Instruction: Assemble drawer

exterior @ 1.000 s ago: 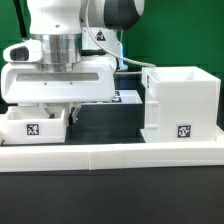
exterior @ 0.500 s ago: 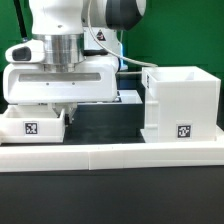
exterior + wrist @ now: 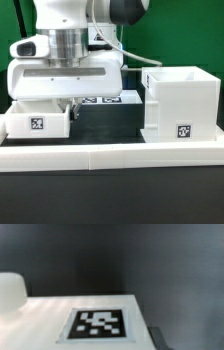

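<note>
One small white drawer tray (image 3: 35,122) with a square tag sits at the exterior view's left, behind the border wall. My gripper (image 3: 70,107) reaches down at the tray's right wall, shut on it, its tips mostly hidden by the tray. The tall white drawer housing (image 3: 180,100), open at the top, stands at the right with a tag low on its front. In the wrist view a white tagged surface (image 3: 60,317) fills the near field, and one dark finger (image 3: 160,339) shows beside it. A second tray is not in view.
The long low white border wall (image 3: 110,152) runs across the front. The marker board (image 3: 104,99) lies on the dark table behind my hand, between tray and housing. A cable hangs behind the arm.
My hand has moved up and toward the exterior view's right. The tray has shifted the same way with it. The marker board now shows below the hand.
</note>
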